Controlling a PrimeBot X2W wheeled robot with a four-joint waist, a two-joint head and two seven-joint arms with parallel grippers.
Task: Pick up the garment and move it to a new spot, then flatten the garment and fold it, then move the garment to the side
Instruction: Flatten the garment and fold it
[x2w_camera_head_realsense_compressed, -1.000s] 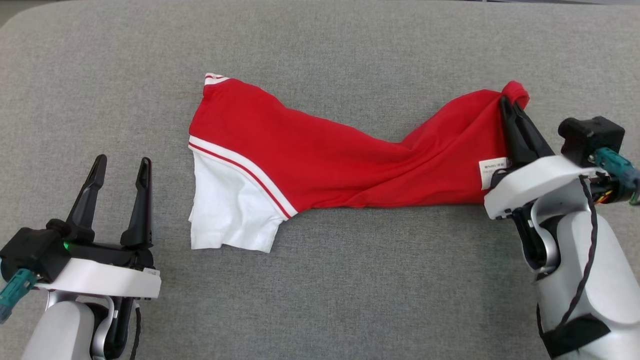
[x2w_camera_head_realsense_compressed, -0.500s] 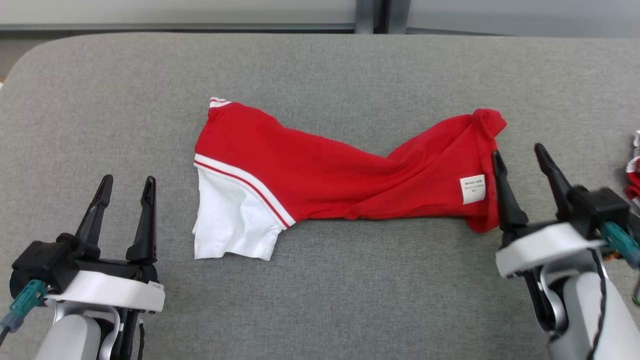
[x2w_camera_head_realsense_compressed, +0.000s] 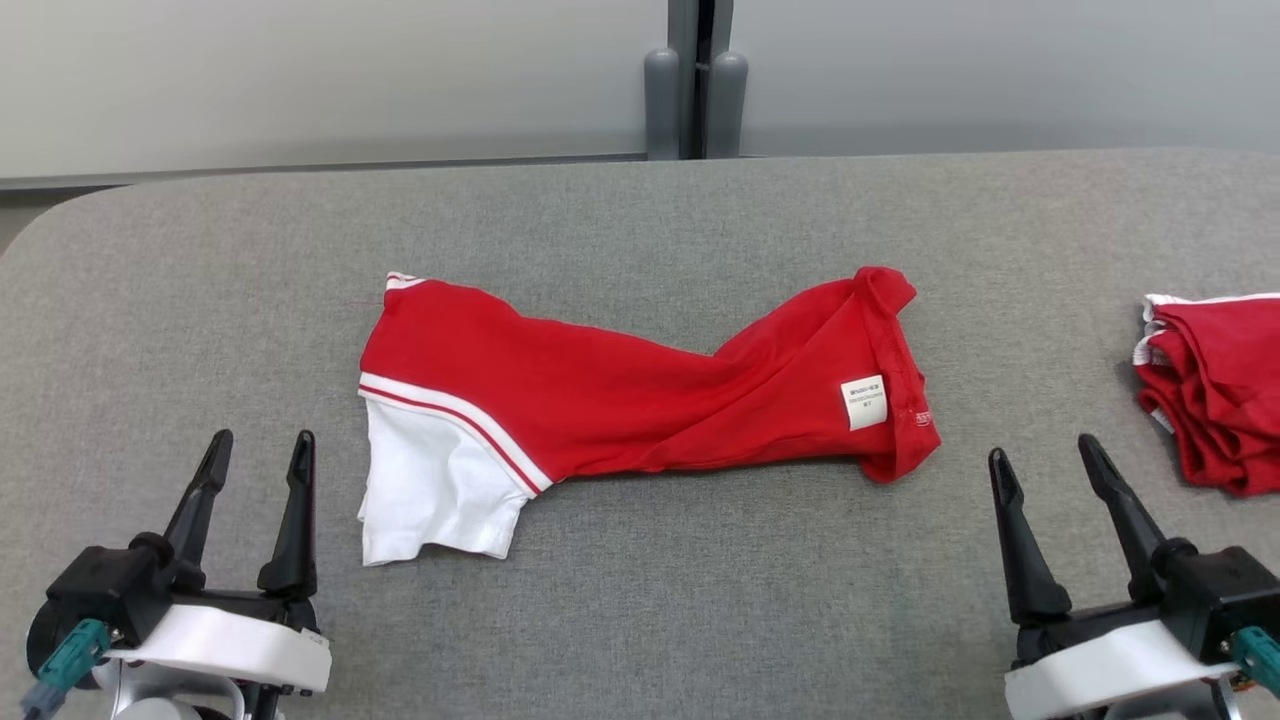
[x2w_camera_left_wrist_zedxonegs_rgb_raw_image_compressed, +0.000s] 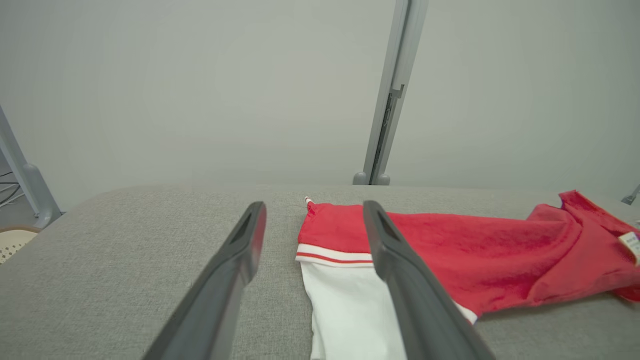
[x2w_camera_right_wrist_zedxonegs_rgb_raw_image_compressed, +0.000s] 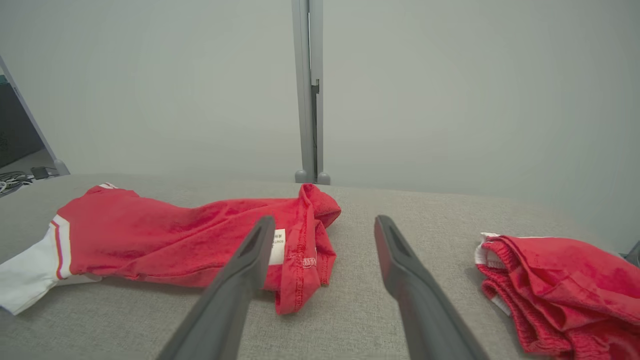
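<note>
At the lower left of the head view, the left gripper (x2w_camera_head_realsense_compressed: 263, 437) sits over the grey padded table (x2w_camera_head_realsense_compressed: 640, 620). Its 2 dark fingers are spread apart with nothing between them. At the lower right, the right gripper (x2w_camera_head_realsense_compressed: 1042, 448) stands the same way, jaws wide and empty, tips pointing up the frame.

Just beyond both, across the middle of the frame, lies the garment (x2w_camera_head_realsense_compressed: 620, 400). It is red, stretched from left to right, and twisted narrow around its middle. Its left end carries a white panel (x2w_camera_head_realsense_compressed: 430, 490) bordered by white and red stripes, the part nearest the left gripper. Its right end is bunched, with the hem turned over and a small white label (x2w_camera_head_realsense_compressed: 864, 402) facing up. That end is near the right gripper but apart from it.

In the left wrist view, the left gripper (x2w_camera_left_wrist_zedxonegs_rgb_raw_image_compressed: 314, 205) has its 2 fingers framing the striped band, and the garment (x2w_camera_left_wrist_zedxonegs_rgb_raw_image_compressed: 475, 250) runs off to the right of the frame. In the right wrist view, the right gripper (x2w_camera_right_wrist_zedxonegs_rgb_raw_image_compressed: 325, 218) points at bare table, with the labelled end of the garment (x2w_camera_right_wrist_zedxonegs_rgb_raw_image_compressed: 175, 235) behind its left finger.

At the right edge of the head view, a second red garment (x2w_camera_head_realsense_compressed: 1210, 390) lies folded in a stack with white trim, well apart from the first. It fills the lower right corner of the right wrist view (x2w_camera_right_wrist_zedxonegs_rgb_raw_image_compressed: 560, 280).

Farthest back, past the table's rounded far edge, a pale wall (x2w_camera_head_realsense_compressed: 300, 80) crosses the top of the frame, split at top centre by a grey upright post (x2w_camera_head_realsense_compressed: 697, 90).
</note>
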